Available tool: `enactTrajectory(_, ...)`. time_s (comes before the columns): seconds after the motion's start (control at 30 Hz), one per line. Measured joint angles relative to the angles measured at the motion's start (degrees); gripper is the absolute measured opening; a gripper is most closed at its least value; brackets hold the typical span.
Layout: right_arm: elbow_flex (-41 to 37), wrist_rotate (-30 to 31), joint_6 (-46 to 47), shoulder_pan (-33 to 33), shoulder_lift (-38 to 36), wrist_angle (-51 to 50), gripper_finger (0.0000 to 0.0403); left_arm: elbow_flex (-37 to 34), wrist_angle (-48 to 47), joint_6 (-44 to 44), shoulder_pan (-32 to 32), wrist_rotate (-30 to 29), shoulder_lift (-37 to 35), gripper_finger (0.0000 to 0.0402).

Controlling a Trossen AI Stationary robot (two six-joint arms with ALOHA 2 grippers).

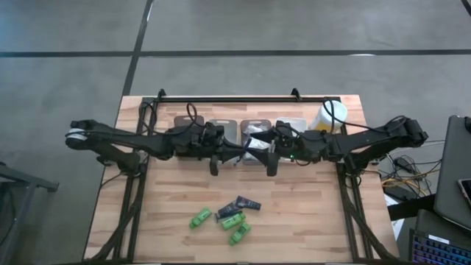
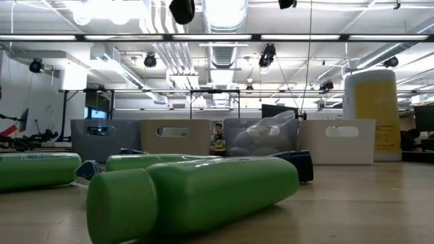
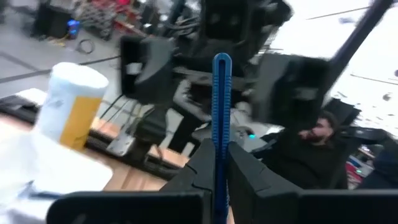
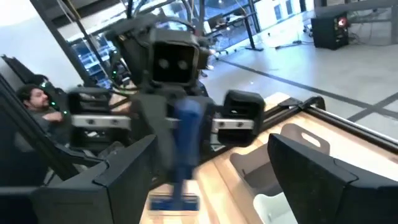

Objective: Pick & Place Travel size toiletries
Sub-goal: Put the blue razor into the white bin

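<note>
Two arms meet over the middle of the table (image 1: 176, 221) in your high view, just in front of a row of trays (image 1: 254, 131) along the far edge. The left gripper (image 1: 215, 160) and the right gripper (image 1: 271, 162) point level at each other, tip to tip, with something pale and crinkly (image 1: 257, 140) lying between them at the trays. Near the front edge you see a loose cluster of toiletries: green bottles (image 1: 200, 218) and small dark tubes (image 1: 248, 205), touching or nearly so. A tall yellow cylinder (image 1: 330, 116) with a white cap stands at the far right corner.

In your low view, a green bottle (image 2: 196, 196) lies on its side right before the lens, with more green bottles (image 2: 37, 169) and a dark tube (image 2: 298, 165) behind it. The trays (image 2: 173, 137) line up across the back, one holding a crumpled clear packet (image 2: 264, 139), and the yellow cylinder (image 2: 373, 115) stands at the right.

In your left wrist view, the left gripper's (image 3: 219, 171) fingers are pressed together on a thin blue stick (image 3: 221, 118), which stands upright between them. The right arm (image 3: 249, 56) faces it closely, and a person (image 3: 317, 146) sits beyond the table.

In your right wrist view, the right gripper's (image 4: 205, 180) fingers (image 4: 323, 174) stand spread wide, holding nothing. The blue stick (image 4: 183, 155) hangs between them in the left gripper's grip.
</note>
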Motion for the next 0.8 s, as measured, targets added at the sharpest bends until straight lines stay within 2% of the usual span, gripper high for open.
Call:
enactTrajectory(0.27, 0.00, -1.70, -7.83, 0.70, 1.26, 0.16, 0.0286, 0.00, -0.02, 2.49, 0.00, 2.08, 0.33, 0.0020)
enactTrajectory(0.43, 1.00, -2.80, -7.70, 0.57, 1.49, 0.26, 0.0266, 0.00, -0.15, 3.44, 0.00, 2.25, 1.54, 0.0021)
enactTrajectory(0.8, 1.38, -4.50, -3.66, 0.63, 1.81, -2.22, 0.0163, 0.00, 0.05, 4.00, 0.11, 2.26, 2.65, 0.0021)
